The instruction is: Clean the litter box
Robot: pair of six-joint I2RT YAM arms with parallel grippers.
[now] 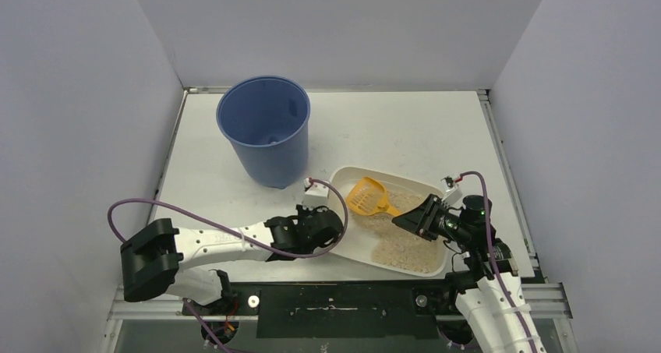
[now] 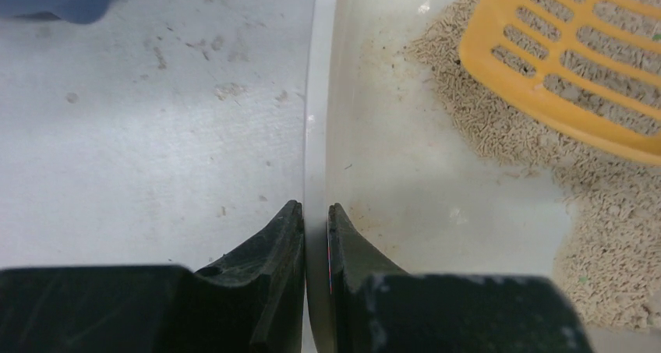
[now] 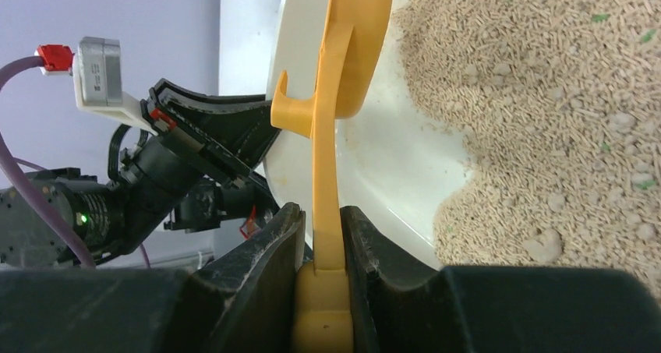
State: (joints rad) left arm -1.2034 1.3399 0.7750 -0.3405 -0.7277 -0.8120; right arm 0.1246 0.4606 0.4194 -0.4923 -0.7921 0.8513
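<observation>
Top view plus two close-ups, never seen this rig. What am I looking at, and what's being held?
It is a pair of small robot arms bolted at the near edge of a white table, each ending in a two-finger gripper. The wide picture comes from a fixed camera above and behind the arms, so their bases sit at the bottom. The other two come from cameras on the wrists, looking out past each arm's own black fingers. On the table stand a tall blue bucket and a shallow white litter box with tan litter piled toward one side. The left gripper is shut on the box's rim, one finger outside, one inside. The right gripper is shut on the handle of a yellow slotted scoop, whose head is inside the box.
</observation>
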